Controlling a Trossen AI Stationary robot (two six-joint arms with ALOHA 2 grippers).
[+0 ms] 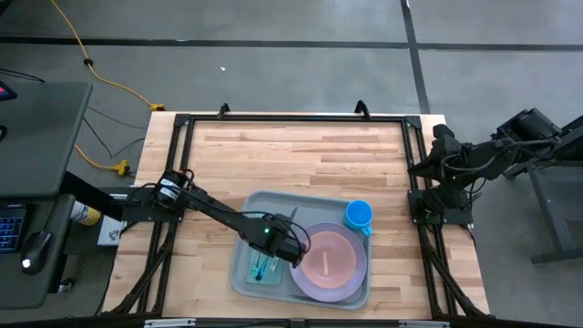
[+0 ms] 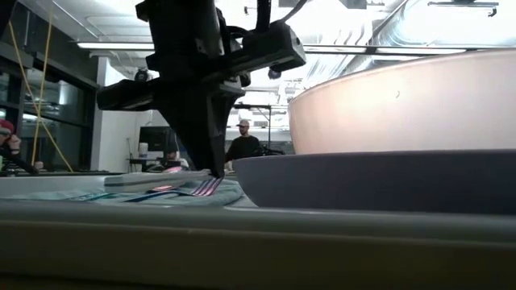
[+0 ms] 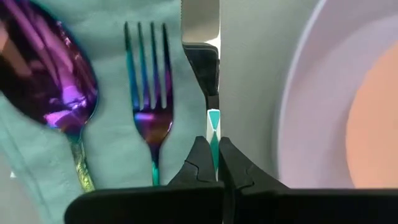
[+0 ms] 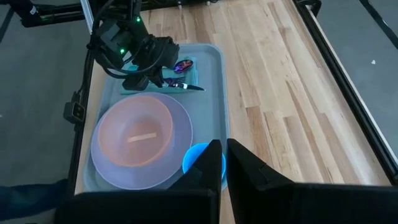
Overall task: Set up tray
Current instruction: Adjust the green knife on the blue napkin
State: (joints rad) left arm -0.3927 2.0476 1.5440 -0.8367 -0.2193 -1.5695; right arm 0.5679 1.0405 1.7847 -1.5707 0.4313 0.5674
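Observation:
The pale grey-green tray (image 1: 264, 202) lies at the table's near middle. On it are a lavender plate (image 1: 357, 278) carrying a pink bowl (image 1: 325, 260), a blue cup (image 1: 358, 216), and a teal napkin (image 3: 112, 37) with an iridescent spoon (image 3: 50, 81) and fork (image 3: 149, 81) lying flat on it. My left gripper (image 3: 213, 142) stands over the napkin's plate-side edge, shut on a knife (image 3: 201, 37). My right gripper (image 4: 222, 155) is shut on nothing, raised beside the table's right edge. My left gripper pinches the knife's thin teal handle (image 3: 213, 124) between its two fingertips (image 2: 216, 171), where the handle nears the blade. The fingers come steeply from above. The knife lies level beside the fork, along the napkin's edge; whether it rests there or hangs just clear, I cannot tell.
A bare strip of tray (image 3: 249, 93) separates the knife from the plate's rim (image 3: 292, 93). Open wood tabletop (image 1: 301, 146) stretches behind the tray. People (image 2: 243, 145) sit in the room beyond the table.

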